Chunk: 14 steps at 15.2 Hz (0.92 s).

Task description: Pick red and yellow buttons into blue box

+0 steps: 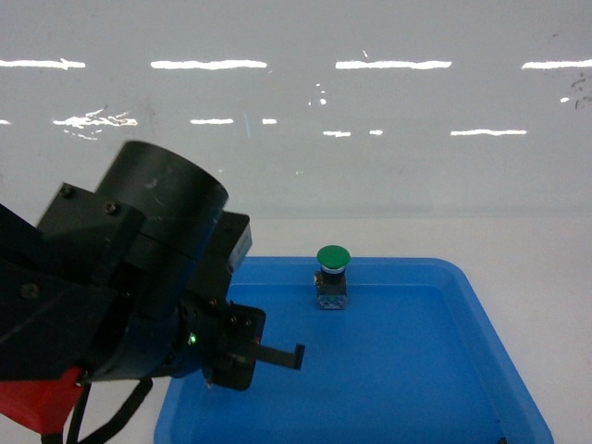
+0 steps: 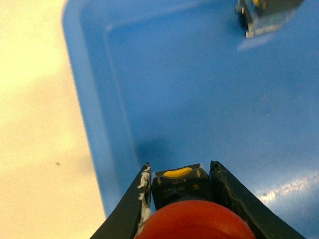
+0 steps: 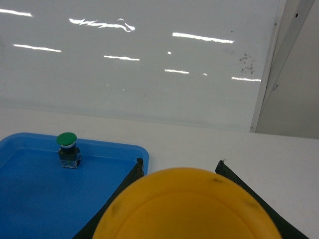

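In the left wrist view my left gripper [image 2: 180,167] is shut on the red button [image 2: 194,221]. Its black switch body sits between the two fingers and its red cap faces the camera. It hangs over the near-left corner of a shallow blue tray [image 2: 199,89]. In the head view that gripper [image 1: 294,356] shows over the tray's left side. In the right wrist view my right gripper [image 3: 180,164] is shut on the yellow button [image 3: 184,209], whose big cap fills the space between the fingers. It is above the white table, right of the tray [image 3: 30,189]. The blue box is out of view.
A green-capped button [image 1: 332,273] stands upright at the far middle of the tray [image 1: 416,370]; it also shows in the right wrist view [image 3: 67,149]. A glossy white wall [image 1: 370,139] closes the back of the white table [image 1: 546,277].
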Tool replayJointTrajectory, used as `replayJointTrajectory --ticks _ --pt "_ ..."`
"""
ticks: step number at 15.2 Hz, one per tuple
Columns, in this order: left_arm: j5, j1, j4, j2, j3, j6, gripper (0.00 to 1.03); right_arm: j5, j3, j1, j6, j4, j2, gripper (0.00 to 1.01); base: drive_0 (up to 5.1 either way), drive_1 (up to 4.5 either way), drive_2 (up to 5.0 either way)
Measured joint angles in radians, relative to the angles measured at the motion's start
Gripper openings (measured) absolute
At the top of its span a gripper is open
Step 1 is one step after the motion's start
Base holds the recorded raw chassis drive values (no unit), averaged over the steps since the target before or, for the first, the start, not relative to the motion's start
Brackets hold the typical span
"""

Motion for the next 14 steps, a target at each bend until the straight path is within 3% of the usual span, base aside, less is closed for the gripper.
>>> replayJointTrajectory --ticks 1,2,6,8,10,14 --pt "0.009 0.08 0.116 -0.142 -0.05 0.043 0.3 0.0 0.0 0.0 0.0 0.0 0.0 0.38 0.0 0.0 0.0" --pt "0.024 0.193 0.249 -0.34 -0.114 0.107 0.3 0.0 0.0 0.0 0.0 0.0 0.0 0.38 0.0 0.0 0.0" --pt "0.063 0.269 0.385 -0.576 -0.266 0.157 0.3 0.0 0.0 0.0 0.0 0.0 0.0 0.38 0.0 0.0 0.0" --pt "0.046 0.309 0.411 -0.694 -0.354 0.172 0.3 0.0 0.0 0.0 0.0 0.0 0.0 0.38 0.0 0.0 0.0" --pt "0.017 0.334 0.372 -0.803 -0.412 0.187 0.3 0.0 0.0 0.0 0.0 0.0 0.0 0.38 0.0 0.0 0.0" --pt "-0.042 0.326 0.205 -1.023 -0.473 0.186 0.3 0.0 0.0 0.0 0.0 0.0 0.0 0.38 0.0 0.0 0.0"
